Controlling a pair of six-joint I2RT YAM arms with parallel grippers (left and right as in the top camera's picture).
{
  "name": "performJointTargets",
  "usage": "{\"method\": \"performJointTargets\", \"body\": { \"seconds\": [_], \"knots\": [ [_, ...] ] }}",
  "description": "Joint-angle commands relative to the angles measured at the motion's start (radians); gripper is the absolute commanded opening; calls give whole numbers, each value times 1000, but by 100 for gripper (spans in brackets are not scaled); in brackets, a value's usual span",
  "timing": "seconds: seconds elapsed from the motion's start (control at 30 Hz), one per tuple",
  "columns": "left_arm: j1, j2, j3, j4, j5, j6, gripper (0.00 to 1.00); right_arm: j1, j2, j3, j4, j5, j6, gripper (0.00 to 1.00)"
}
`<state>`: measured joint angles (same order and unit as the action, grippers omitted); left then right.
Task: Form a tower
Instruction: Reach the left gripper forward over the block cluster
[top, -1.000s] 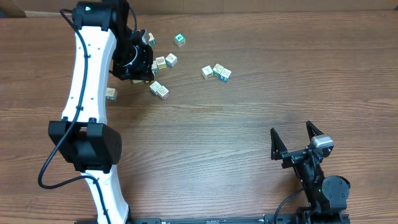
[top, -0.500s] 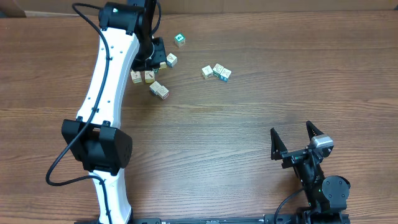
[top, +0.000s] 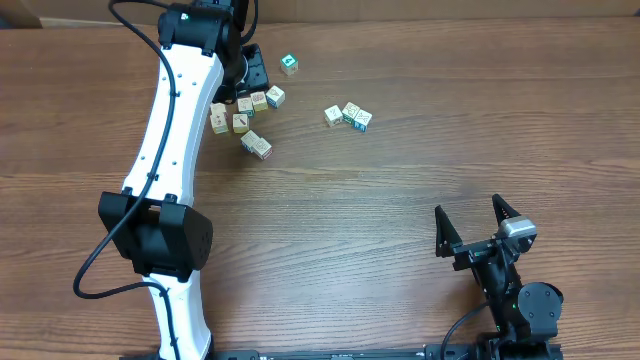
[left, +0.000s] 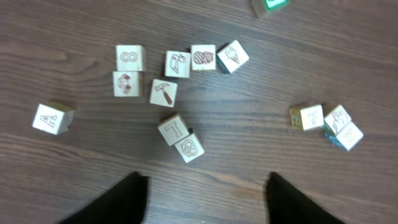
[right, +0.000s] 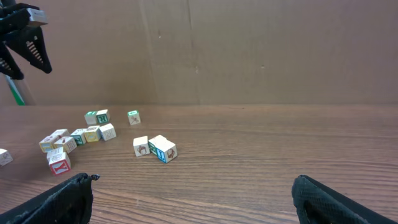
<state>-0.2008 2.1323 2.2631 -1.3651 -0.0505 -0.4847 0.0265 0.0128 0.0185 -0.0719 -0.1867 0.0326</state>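
Cluster of cubes (top: 241, 123) at 11 o'clock on table (top: 400, 200), left arm (top: 170, 130) blocking its 9 o'clock side, three cubes (top: 350, 112) at 12 o'clock, bare lane between, wide bare wood toward 5 o'clock.

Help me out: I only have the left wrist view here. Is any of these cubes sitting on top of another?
Observer: None that I can tell. The right wrist's low side view shows the cubes all one layer high on the table.
Reviewer: Where is the right gripper?
Observer: The right gripper sits at the near right of the table, far from the cubes, open and empty.
Reviewer: And the green thing cut off at my top edge?
Observer: A lone green-faced cube, apart from the others in the overhead view.
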Motion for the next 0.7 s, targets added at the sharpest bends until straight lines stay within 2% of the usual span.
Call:
{"method": "performJointTargets", "body": {
  "seconds": [0.0, 0.27, 0.47, 0.67],
  "knots": [
    [2, 21, -2, 2, -65, -76, 65, 0, -10, -11, 4, 2, -4, 100],
    [2, 100, -3, 1, -64, -125, 67, 0, -10, -11, 4, 2, -4, 100],
    [2, 188, -3, -3, -33, -172, 73, 0, -10, -11, 4, 2, -4, 100],
    [2, 262, -3, 10, -27, -215, 69, 0, -10, -11, 4, 2, -4, 100]
  ]
}}
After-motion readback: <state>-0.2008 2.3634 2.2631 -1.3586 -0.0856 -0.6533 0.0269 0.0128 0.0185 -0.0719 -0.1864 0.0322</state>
